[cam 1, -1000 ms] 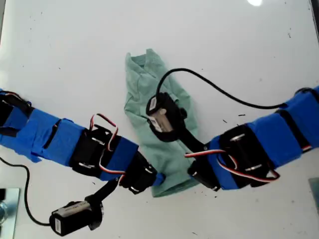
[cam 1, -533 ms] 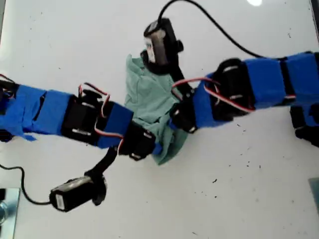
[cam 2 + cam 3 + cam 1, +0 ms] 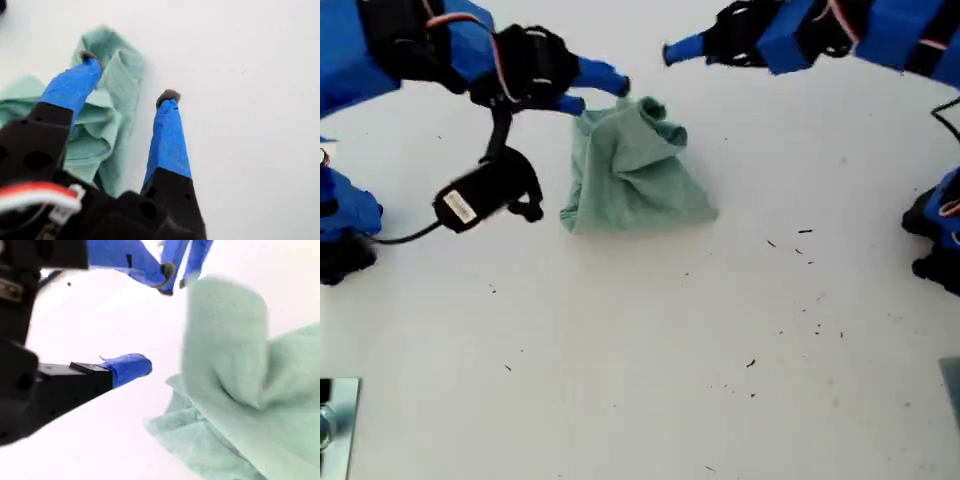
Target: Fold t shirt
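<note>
While bunched on the table (image 3: 620,380); t shirt (image 3: 635,175), untouched.

The t shirt (image 3: 635,175) is pale sage green, plain, without print. The tabletop (image 3: 720,350) is white with small dark specks. My tools have blue tape over black bodies.

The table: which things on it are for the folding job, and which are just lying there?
For the job:
t shirt
my first hand, open at the shirt's edge
my second hand, open, off the shirt

Just lying about:
metal thing in the exterior view's lower left corner
dark specks on the table
</note>
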Tool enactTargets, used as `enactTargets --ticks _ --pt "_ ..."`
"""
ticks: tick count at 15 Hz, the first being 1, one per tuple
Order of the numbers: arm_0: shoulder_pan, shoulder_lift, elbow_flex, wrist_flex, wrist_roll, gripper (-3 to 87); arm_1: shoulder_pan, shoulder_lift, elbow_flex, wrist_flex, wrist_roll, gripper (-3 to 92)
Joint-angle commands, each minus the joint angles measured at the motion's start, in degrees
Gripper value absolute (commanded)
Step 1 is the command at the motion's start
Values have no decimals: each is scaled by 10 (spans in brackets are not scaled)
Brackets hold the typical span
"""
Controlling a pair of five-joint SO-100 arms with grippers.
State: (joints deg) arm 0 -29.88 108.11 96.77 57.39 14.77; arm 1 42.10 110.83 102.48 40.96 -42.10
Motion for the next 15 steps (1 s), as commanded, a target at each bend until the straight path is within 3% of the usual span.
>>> enactTargets --ticks 1,4,5,8,10,11,12,15 --pt "-77 355 307 -105 -8 224 98 339 265 -61 39 214" --pt "-86 634 532 -73 -4 188 120 618 383 156 13 237" --pt "-61 729 599 -57 -11 175 92 707 423 209 16 257" --pt "36 985 752 36 -78 93 -49 902 559 327 120 181" --pt "83 986 797 31 -93 37 -137 900 622 333 141 142" --pt "84 983 825 26 -84 -1 -160 900 642 348 127 25" --pt "92 984 866 11 -83 -1 -180 900 650 354 119 22" --pt "100 984 889 14 -54 -1 -281 780 550 172 66 23"
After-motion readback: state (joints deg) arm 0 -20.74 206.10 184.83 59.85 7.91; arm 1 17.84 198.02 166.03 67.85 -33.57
